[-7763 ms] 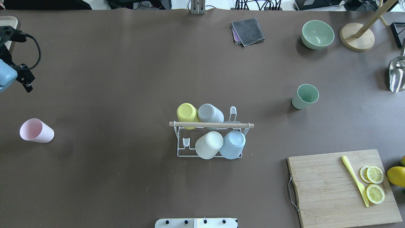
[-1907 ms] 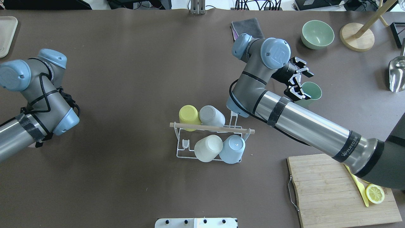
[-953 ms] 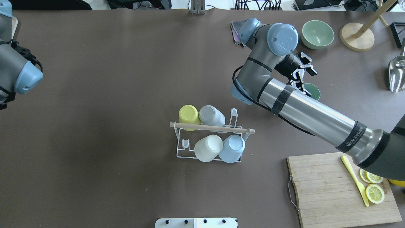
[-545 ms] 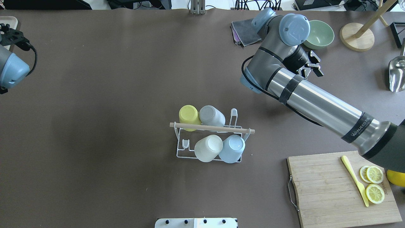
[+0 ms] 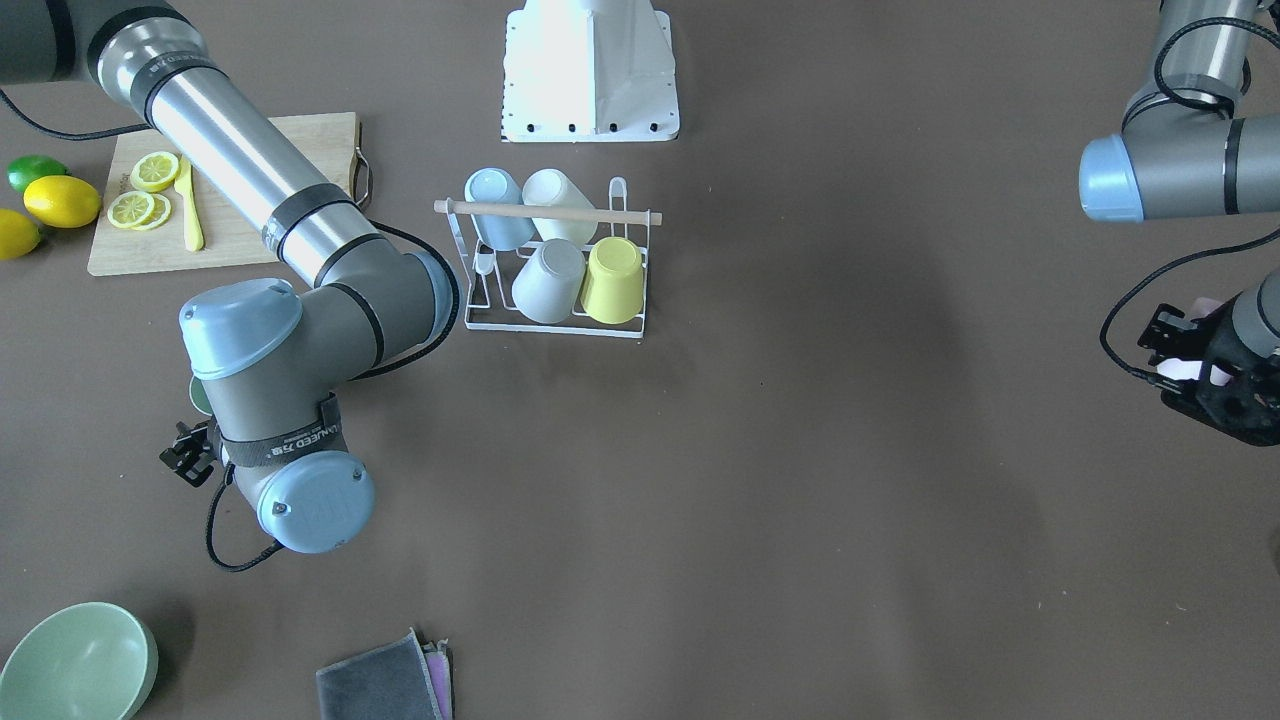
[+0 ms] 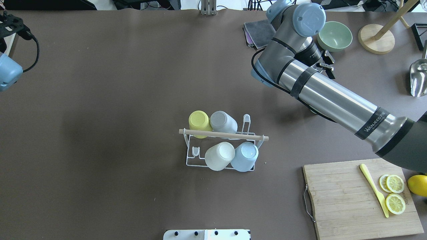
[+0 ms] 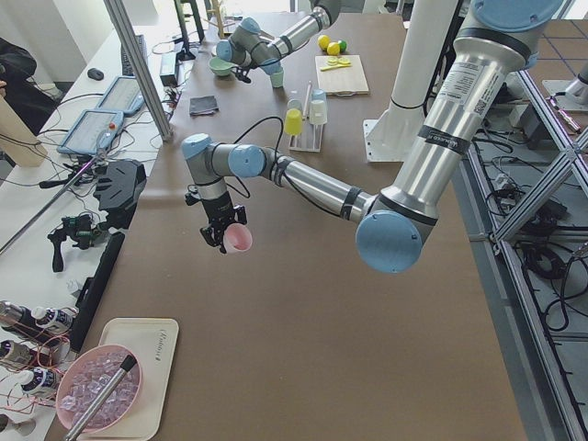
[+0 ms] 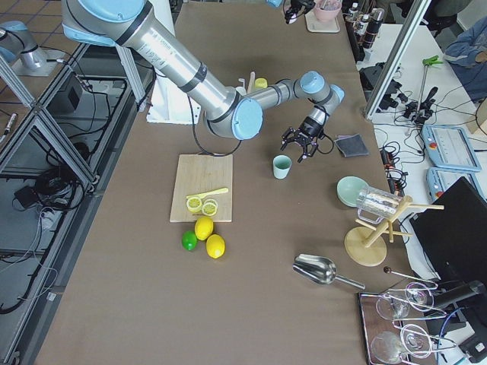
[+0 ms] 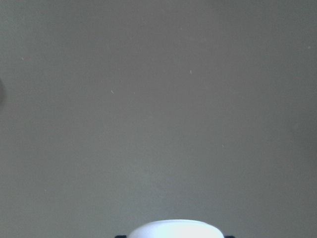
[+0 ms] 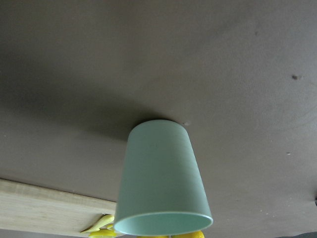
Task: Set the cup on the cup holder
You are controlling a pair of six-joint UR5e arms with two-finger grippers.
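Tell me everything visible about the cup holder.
The cup holder is a small white wire rack standing upright on the table near its middle, with a light wooden rod handle across its top. Four tumblers sit upside down on its pegs: yellow and grey in the row farther from the robot, cream and pale blue in the nearer. One peg per row is bare. Nothing grips it.

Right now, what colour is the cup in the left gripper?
The cup is pale pink, clearest in the exterior left view.

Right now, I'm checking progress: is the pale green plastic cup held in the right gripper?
No, the pale green cup stands upright on the table, apart from the right gripper.
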